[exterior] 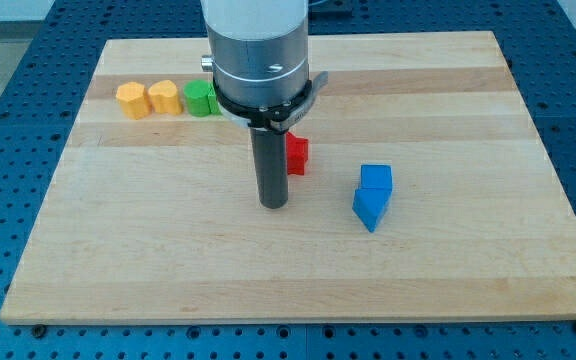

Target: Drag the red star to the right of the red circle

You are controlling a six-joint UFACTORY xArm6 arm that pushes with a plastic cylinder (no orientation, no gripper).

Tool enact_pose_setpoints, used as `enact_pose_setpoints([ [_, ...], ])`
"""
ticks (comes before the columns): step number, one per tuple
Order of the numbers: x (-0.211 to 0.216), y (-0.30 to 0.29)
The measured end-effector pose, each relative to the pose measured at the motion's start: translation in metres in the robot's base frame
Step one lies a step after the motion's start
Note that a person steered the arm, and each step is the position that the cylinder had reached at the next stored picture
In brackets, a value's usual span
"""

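Note:
A red block (297,154) lies near the middle of the wooden board (168,250), partly hidden behind the rod, so I cannot make out its shape or tell whether it is the star or the circle. No second red block shows; the arm's body hides part of the board at the view's top. My tip (273,203) rests on the board just left of and slightly below the red block, close to it.
Two blue blocks (373,195) sit touching each other right of the tip. An orange block (132,101), a yellow block (165,98) and a green block (201,99) stand in a row at the view's upper left.

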State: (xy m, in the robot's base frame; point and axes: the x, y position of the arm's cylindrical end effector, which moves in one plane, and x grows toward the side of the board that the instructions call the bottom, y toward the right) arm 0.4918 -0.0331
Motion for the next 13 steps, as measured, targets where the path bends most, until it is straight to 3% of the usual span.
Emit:
enact_pose_setpoints([
  [1,-0.064,0.004],
  [2,-0.064,0.004],
  [3,-0.098,0.008],
  [5,-0.033,-0.013],
  [6,-0.033,-0.013],
  [7,-0.033,0.040],
  [8,-0.033,0.040],
  [9,-0.089,0.035],
  [12,-0.119,0.035],
  [13,-0.100,0.101],
])
